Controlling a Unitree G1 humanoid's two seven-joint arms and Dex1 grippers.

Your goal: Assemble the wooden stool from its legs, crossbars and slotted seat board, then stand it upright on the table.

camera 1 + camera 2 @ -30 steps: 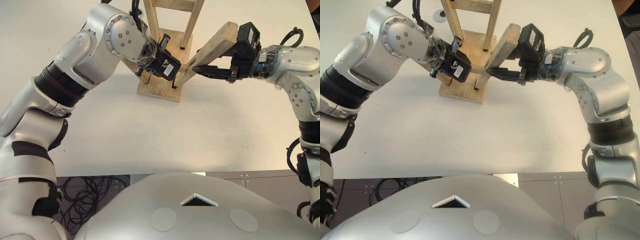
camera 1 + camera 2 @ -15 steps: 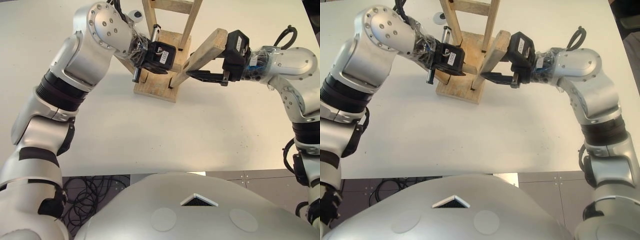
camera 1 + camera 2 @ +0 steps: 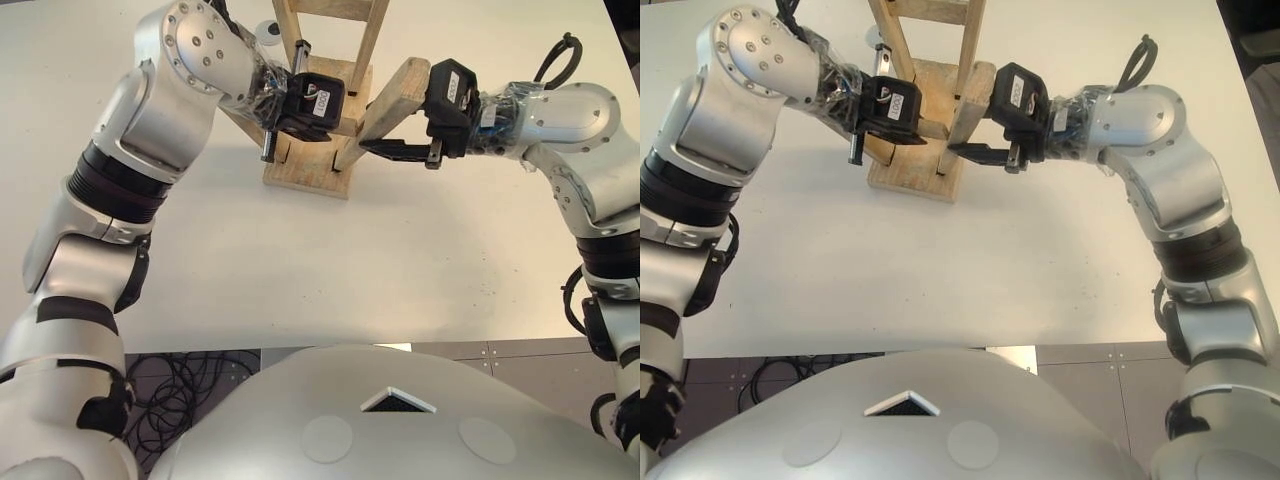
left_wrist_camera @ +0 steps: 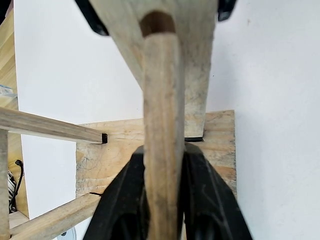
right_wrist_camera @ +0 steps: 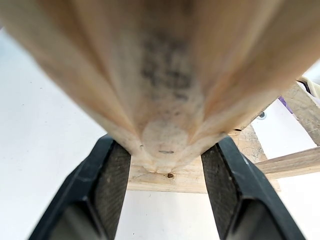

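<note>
Now right gripper (image 5: 166,152) clamps tilted leg (image 3: 392,100), upper centre, foot pointing lower-left onto seat board (image 3: 300,178); left gripper (image 4: 162,200) pinches crossbar (image 4: 160,100).

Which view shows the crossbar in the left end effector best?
Left wrist view: the crossbar, clamped in the left end effector, enters a hole in a leg. The eye views show a short stretch beyond the end effector.

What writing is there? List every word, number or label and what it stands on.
White sticker on the left gripper: print too small to read.
Pale label on the right gripper: too small to read.
Dark marks on the leg in the right gripper: blurred, unreadable.
Nothing else.
</note>
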